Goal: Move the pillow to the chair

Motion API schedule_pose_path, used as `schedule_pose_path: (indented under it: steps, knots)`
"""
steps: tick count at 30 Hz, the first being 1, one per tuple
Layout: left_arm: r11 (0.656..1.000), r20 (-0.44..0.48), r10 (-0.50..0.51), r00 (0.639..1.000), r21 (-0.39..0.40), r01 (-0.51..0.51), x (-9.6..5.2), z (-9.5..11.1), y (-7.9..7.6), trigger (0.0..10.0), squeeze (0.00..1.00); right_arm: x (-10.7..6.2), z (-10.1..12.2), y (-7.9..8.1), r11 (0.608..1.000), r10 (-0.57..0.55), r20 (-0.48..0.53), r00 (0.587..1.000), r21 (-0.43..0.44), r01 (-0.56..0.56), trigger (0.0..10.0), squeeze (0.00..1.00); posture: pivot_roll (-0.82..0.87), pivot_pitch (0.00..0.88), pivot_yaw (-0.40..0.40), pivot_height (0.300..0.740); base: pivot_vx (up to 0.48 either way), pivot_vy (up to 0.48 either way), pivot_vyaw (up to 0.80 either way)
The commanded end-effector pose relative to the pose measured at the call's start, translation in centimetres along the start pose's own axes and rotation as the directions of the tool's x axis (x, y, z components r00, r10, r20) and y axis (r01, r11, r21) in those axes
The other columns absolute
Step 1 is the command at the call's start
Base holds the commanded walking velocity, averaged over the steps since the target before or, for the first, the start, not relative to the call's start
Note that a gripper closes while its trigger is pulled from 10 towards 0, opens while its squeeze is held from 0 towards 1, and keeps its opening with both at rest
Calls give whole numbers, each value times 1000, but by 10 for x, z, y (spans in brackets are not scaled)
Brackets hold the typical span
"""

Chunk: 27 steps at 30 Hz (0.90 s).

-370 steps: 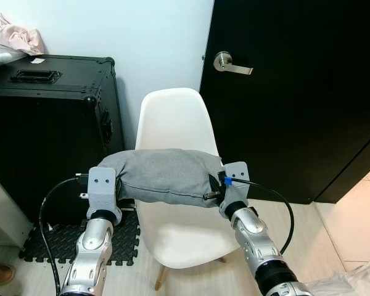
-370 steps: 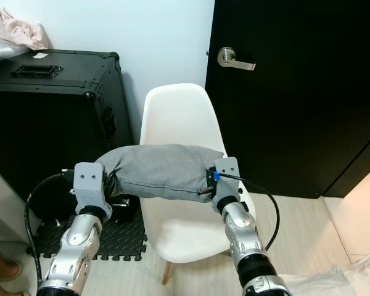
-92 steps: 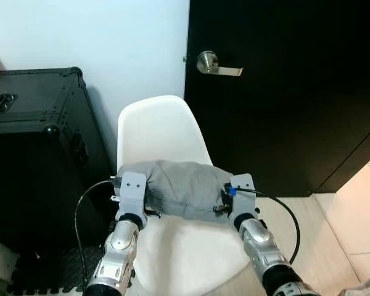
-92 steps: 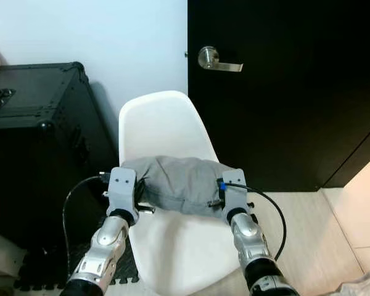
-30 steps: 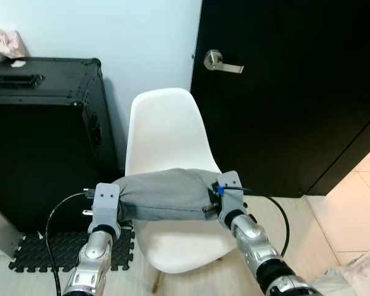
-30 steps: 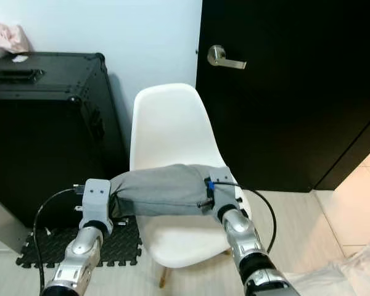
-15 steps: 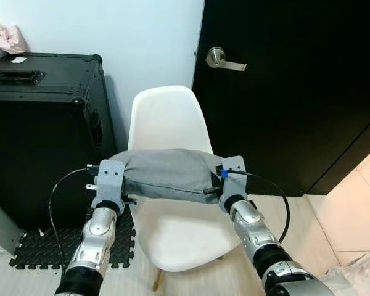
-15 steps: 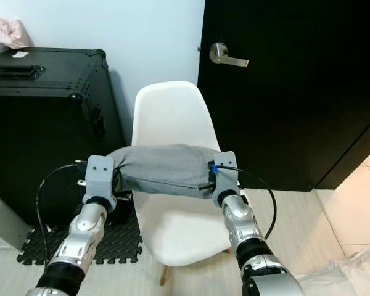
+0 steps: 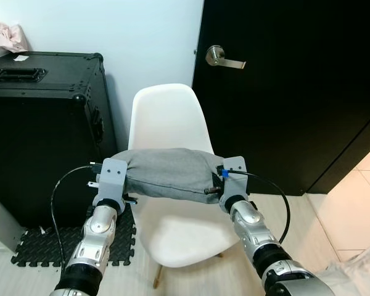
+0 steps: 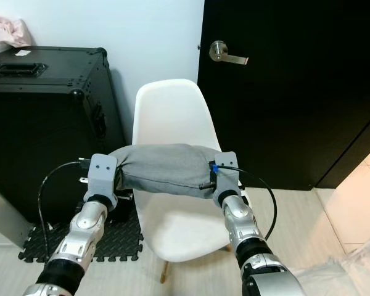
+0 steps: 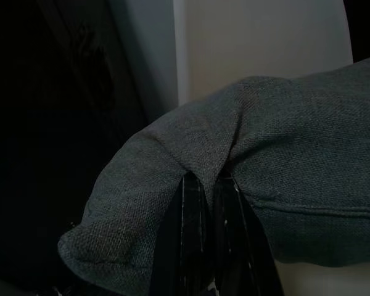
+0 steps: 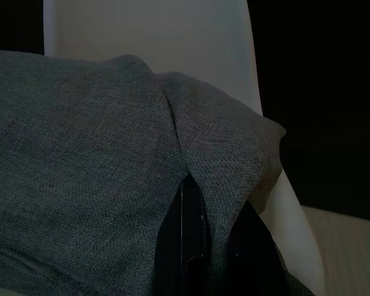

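A grey fabric pillow (image 9: pixel 166 173) hangs stretched between my two grippers, above the seat of a white moulded chair (image 9: pixel 167 120) that stands against the wall. My left gripper (image 9: pixel 124 185) is shut on the pillow's left end and my right gripper (image 9: pixel 213 184) is shut on its right end. In the left wrist view the black fingers (image 11: pixel 194 246) pinch a fold of the grey cloth (image 11: pixel 283 185). In the right wrist view the fingers (image 12: pixel 188 246) are likewise buried in the cloth (image 12: pixel 80 154), with the white chair back (image 12: pixel 160 31) behind.
A large black flight case (image 9: pixel 43 129) stands close to the chair's left, with pink cloth (image 9: pixel 6 37) on top. A black door (image 9: pixel 283 92) with a silver lever handle (image 9: pixel 222 57) is behind on the right. A black foam mat (image 9: pixel 37 246) lies on the floor.
Over the last second both grippers have lowered the pillow a little and brought it closer over the chair seat. The view has shifted slightly.
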<state>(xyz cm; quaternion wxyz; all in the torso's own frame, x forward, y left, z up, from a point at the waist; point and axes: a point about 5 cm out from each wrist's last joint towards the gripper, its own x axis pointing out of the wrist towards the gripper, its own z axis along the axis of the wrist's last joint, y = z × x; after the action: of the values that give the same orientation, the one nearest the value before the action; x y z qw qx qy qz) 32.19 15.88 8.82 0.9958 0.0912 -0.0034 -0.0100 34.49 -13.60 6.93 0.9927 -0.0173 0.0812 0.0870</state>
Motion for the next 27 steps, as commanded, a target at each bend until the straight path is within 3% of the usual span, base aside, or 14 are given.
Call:
schedule_pose_path:
  steps: [1, 17, 27]
  knots:
    - [1000, 16, -19, 1000, -7, 19, 1, 1, -4, 10000, 0, 0, 2, 1, 1000, 0, 30, 1000, 7, 0, 10000, 0, 67, 47, -45, 642, 0, 0, 0]
    - [1000, 10, -30, 1000, -2, 30, -2, -3, -8, 10000, 0, -2, 0, 5, 1000, 13, 38, 999, 4, -13, 10000, 0, 62, 44, -49, 632, 0, 0, 0]
    - [995, 44, -74, 996, 66, 71, 11, 9, -8, 10000, 0, 3, 8, 5, 1000, 21, 48, 999, -11, -20, 10000, 0, 70, 90, -48, 612, 0, 0, 0]
